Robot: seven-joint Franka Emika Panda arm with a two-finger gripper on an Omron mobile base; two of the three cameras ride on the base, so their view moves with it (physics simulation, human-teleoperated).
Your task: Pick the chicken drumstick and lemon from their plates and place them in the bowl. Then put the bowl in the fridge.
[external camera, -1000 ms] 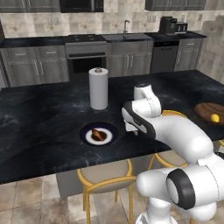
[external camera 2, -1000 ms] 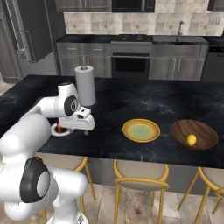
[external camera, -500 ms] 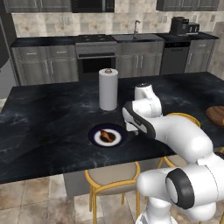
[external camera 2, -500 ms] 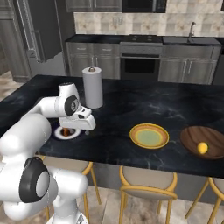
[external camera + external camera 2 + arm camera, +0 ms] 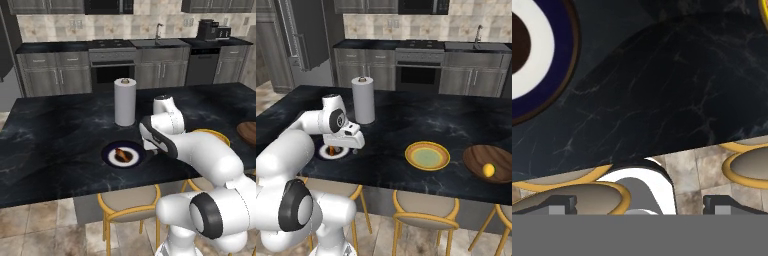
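drumstick (image 5: pixel 120 153): lies on the blue plate (image 5: pixel 109 155), near the front edge of the bench (image 5: pixel 50 140)
blue plate: white ring, dark centre; its rim shows at the left of the hand view (image 5: pixel 559 75)
tool (image 5: pixel 640 204): fingers (image 5: pixel 562 204) wide apart, holding nothing; it hangs over the bench's front edge just beside the blue plate, with bare marble under it
arm: bent low over the bench, hand just right of the blue plate in the left base view
lemon (image 5: pixel 488 170): sits on the wooden plate, toward its near right side
wooden plate: dark wood, at the right end of the bench, well apart from the drumstick
bowl: yellow, between the blue plate and the wooden plate, nothing in it
paper roll (image 5: pixel 125 102): upright behind the blue plate
fridge (image 5: pixel 303 37): at the back left of the right base view, door shut
stools (image 5: pixel 129 206): yellow-framed, tucked under the bench's front edge
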